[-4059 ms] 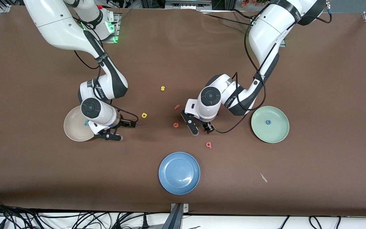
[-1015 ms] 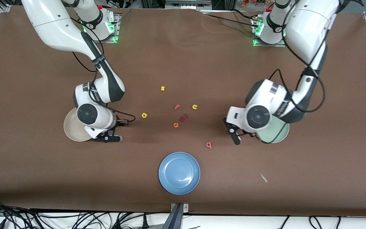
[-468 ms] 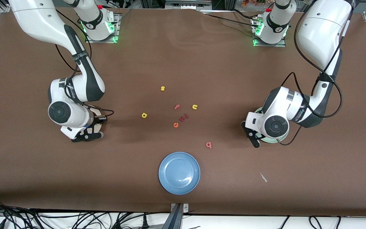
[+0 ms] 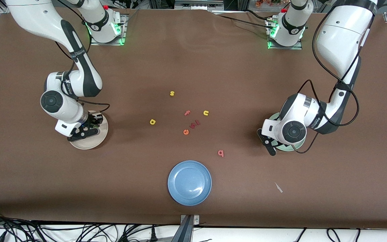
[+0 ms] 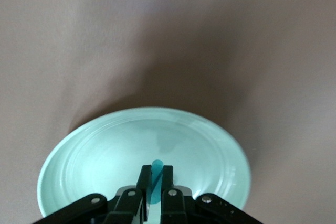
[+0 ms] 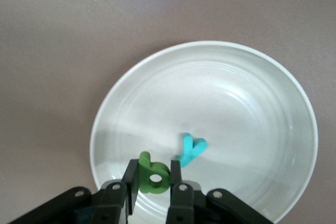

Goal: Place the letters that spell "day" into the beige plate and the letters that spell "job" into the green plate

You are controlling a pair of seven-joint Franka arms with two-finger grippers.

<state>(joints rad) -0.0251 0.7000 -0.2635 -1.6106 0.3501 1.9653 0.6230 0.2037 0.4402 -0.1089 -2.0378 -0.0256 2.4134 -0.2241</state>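
Note:
Over the beige plate [image 4: 94, 144] [image 6: 236, 98] my right gripper [image 4: 85, 131] [image 6: 153, 169] is shut on the dark green "d" [image 6: 154, 179]. The teal "y" [image 6: 191, 149] lies in that plate. My left gripper [image 4: 270, 148] [image 5: 156, 171] hangs over the green plate [image 4: 297, 146] [image 5: 100, 156], shut on the teal "j" [image 5: 156, 165], which stands on edge between the fingers. The yellow "a" [image 4: 152, 121] and the pink "b" [image 4: 220, 153] lie on the brown table between the two plates.
A blue plate [image 4: 189, 182] sits near the front edge. In the middle lie a yellow "s" [image 4: 172, 93], pink "f" [image 4: 187, 113], yellow "u" [image 4: 206, 113], orange "e" [image 4: 186, 132] and small red pieces [image 4: 196, 123]. A white scrap [image 4: 278, 187] lies toward the left arm's end.
The right arm has swung toward its own end of the table, bringing its gripper over the beige plate. The left arm moved over the green plate and is still moving.

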